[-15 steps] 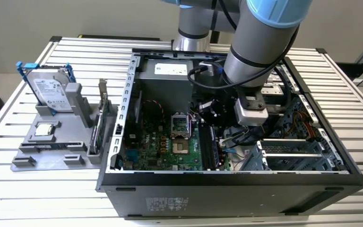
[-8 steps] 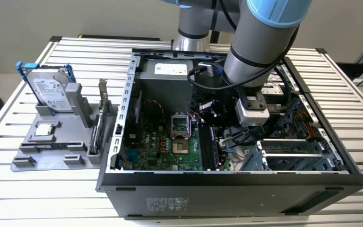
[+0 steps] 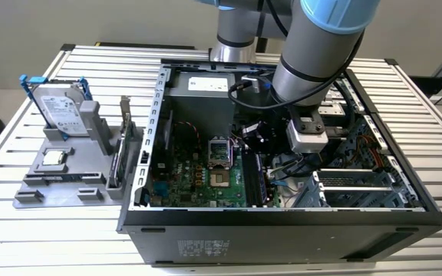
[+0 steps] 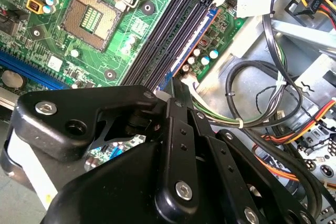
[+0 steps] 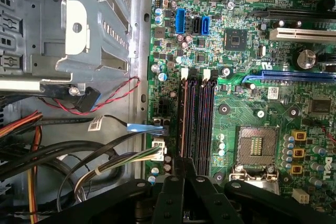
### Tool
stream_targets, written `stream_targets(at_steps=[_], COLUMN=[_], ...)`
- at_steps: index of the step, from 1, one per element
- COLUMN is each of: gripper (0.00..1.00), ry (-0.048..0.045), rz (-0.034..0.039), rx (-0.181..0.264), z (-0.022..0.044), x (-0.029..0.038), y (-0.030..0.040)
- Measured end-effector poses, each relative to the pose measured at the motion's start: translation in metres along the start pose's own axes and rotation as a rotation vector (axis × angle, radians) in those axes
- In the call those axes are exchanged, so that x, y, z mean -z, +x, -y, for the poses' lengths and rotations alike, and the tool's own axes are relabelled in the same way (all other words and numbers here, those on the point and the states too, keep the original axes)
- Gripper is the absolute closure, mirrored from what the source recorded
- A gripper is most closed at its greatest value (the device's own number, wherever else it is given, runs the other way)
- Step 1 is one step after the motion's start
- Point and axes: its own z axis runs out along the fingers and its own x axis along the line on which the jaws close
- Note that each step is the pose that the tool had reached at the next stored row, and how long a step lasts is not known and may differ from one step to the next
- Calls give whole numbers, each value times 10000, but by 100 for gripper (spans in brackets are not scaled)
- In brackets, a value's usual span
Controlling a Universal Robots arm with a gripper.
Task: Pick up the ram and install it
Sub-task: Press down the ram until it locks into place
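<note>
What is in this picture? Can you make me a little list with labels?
arm: reaches down into the case
gripper: close above the slots
slots: long, dark, side by side on the motherboard, beside the socket
drive: upright on the stand, outside the case, at the exterior view's left

A counter (image 3: 37,230) of pale ribbed metal slats carries an open black desktop computer case (image 3: 282,236) lying on its side. Just beside it, toward the exterior view's left, sits a grey plastic parts holder (image 3: 60,184).
</note>
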Motion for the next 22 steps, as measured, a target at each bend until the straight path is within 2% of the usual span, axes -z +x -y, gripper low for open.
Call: stream_targets(at_steps=[7,22], gripper=[100,100], ry=[-2,-20], rz=[1,9], rx=[54,519], z=[0,0], x=[0,0], y=[0,0])
